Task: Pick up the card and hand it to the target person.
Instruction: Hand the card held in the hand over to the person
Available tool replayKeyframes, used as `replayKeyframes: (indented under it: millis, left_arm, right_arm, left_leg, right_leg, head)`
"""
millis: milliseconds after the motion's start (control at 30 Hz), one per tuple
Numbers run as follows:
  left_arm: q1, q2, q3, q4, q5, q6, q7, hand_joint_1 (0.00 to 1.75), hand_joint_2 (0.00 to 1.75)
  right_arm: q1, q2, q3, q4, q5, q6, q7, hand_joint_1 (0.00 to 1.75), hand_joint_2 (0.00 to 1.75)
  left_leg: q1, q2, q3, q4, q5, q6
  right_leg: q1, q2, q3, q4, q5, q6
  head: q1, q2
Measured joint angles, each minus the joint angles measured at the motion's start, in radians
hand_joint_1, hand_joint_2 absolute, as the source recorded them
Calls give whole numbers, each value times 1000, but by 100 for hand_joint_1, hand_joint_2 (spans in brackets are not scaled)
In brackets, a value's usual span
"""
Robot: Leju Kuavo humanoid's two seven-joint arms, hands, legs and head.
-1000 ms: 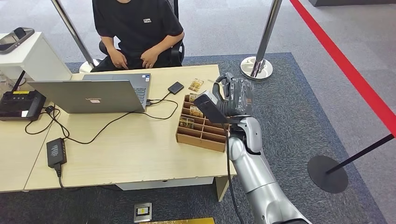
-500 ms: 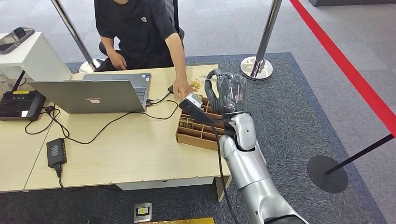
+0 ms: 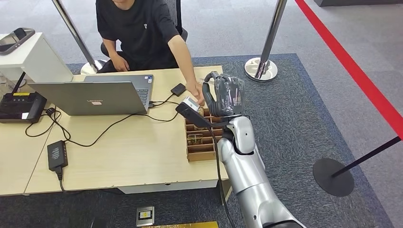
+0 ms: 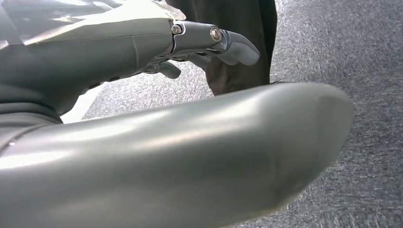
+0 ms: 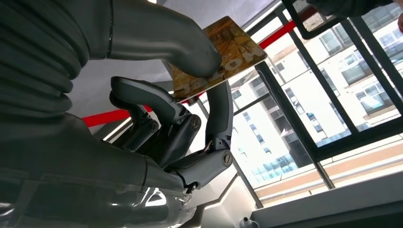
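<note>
In the right wrist view the card (image 5: 223,52), brown and gold with print, is pinched between the thumb and a finger of my right hand (image 5: 180,123). In the head view my right hand (image 3: 223,95) is raised above the desk's right end, over a cardboard organiser (image 3: 202,145). The seated person (image 3: 138,28) in a black shirt reaches an arm across the desk, and their hand (image 3: 195,89) is right beside my right hand. Whether they touch the card I cannot tell. My left hand (image 4: 209,40) hangs over grey carpet, fingers loosely extended and holding nothing.
On the wooden desk (image 3: 123,147) stand an open laptop (image 3: 90,97), a small black device (image 3: 178,89), a power brick (image 3: 57,154) with cables and a black box (image 3: 19,107). A silver stanchion post (image 3: 266,47) stands behind my right hand, and a black stanchion base (image 3: 332,176) lies to the right.
My right hand has moved left and toward the person with the card. The person's arm has come from their lap across the desk to my hand. The cardboard organiser has shifted.
</note>
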Motion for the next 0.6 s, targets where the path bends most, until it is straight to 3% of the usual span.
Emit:
replayKeyframes:
  millis: [600]
  left_arm:
    - [-1, -1, -5, 0, -16, -12, -10, 0, 0]
  right_arm:
    - [0, 3, -16, 83, -3, 0, 7, 154, 175]
  left_leg:
    - [0, 0, 0, 0, 0, 0]
  right_leg:
    - [0, 0, 0, 0, 0, 0]
  head:
    - [0, 0]
